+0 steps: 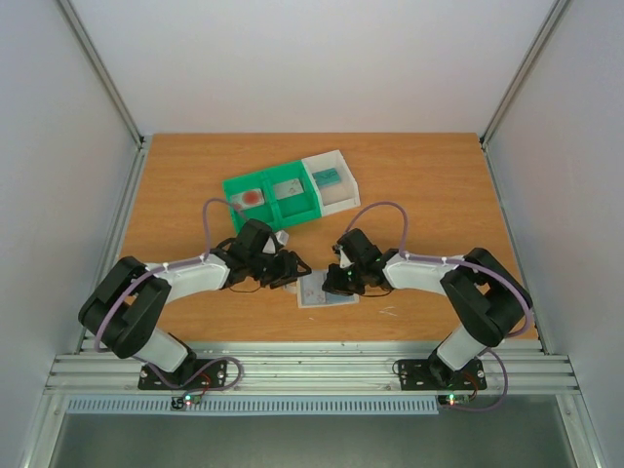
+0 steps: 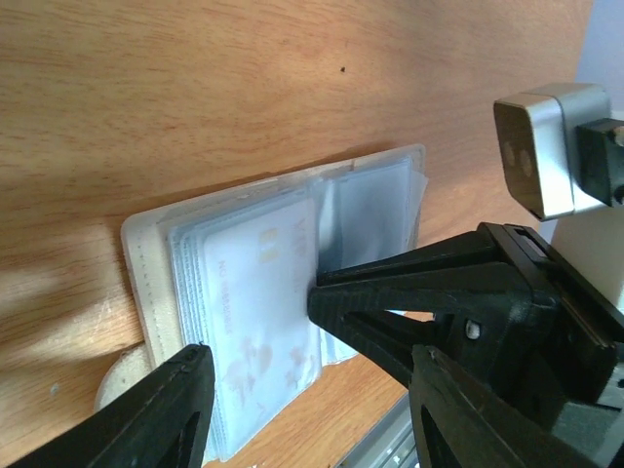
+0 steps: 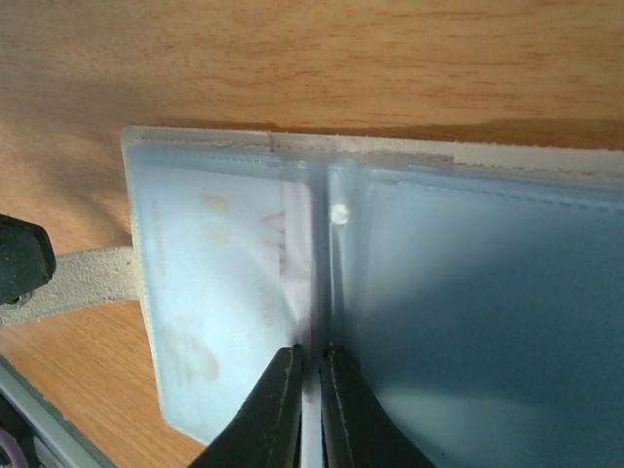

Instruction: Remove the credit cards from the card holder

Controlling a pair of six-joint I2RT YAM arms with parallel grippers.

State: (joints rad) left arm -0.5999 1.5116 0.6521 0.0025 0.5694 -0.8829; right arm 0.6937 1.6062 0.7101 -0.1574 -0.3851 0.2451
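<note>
Right claw [image 3: 312, 353], nearly closed, pinches what seems a credit card [image 3: 224, 283] at the card holder [image 3: 546, 161] fold. I'm mid-extraction; next needs a straight pull, holder pinned

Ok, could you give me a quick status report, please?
Left gripper open over card holder. Right gripper shut on its centre fold. White card inside. Nothing blocking.

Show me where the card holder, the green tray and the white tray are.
card holder [image 3: 224, 292]: right wrist view, on its left clear pocket.
green tray [image 1: 291, 216]: top view, on its near wall.
white tray [image 1: 341, 198]: top view, on its near wall.
</note>
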